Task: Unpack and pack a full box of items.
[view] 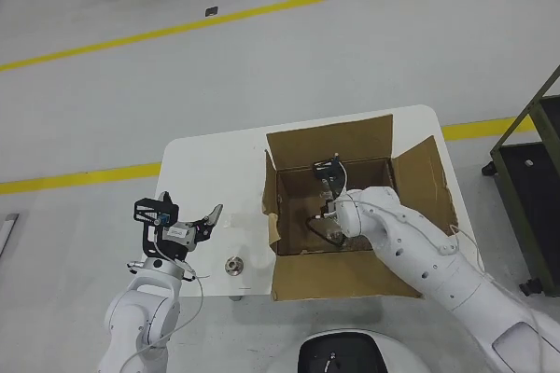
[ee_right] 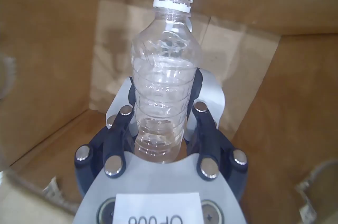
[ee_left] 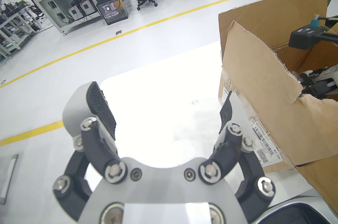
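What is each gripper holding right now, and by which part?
The right gripper is shut on the clear bottle, clamped around its lower body. The left gripper is open and empty.

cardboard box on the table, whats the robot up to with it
The right gripper is down inside the open cardboard box, shut on a clear plastic bottle with a white cap. Whether the bottle is going in or coming out cannot be told. The left gripper is open and holds nothing, above the white table beside the box. A small round object sits on the table near it.
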Robot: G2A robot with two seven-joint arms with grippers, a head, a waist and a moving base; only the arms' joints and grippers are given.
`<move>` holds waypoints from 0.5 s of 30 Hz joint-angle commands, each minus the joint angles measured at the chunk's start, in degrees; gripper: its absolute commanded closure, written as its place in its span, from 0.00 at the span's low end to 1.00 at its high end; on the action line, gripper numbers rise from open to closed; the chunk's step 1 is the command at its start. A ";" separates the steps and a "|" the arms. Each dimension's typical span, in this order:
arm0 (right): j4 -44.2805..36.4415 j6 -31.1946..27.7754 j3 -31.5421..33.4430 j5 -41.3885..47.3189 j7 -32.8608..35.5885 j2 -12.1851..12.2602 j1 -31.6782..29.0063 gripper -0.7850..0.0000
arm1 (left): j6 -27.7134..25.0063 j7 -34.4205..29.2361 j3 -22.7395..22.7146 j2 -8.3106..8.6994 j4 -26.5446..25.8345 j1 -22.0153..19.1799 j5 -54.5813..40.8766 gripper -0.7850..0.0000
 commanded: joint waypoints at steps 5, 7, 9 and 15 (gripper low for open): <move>-19.98 -5.97 9.93 -4.06 -3.68 3.18 -11.82 1.00 | 0.00 0.00 0.00 0.00 0.00 0.00 0.00 0.00; -25.14 -7.63 13.17 -5.43 -5.29 3.99 -15.74 1.00 | 0.00 0.00 0.00 0.00 0.00 0.00 0.00 0.00; -29.44 -8.97 15.91 -6.50 -6.69 4.60 -19.36 1.00 | 0.00 0.00 0.00 0.00 0.00 0.00 0.00 0.00; -32.93 -9.42 18.59 -7.66 -9.08 5.09 -23.34 1.00 | 0.00 0.00 0.00 0.00 0.00 0.00 0.00 0.00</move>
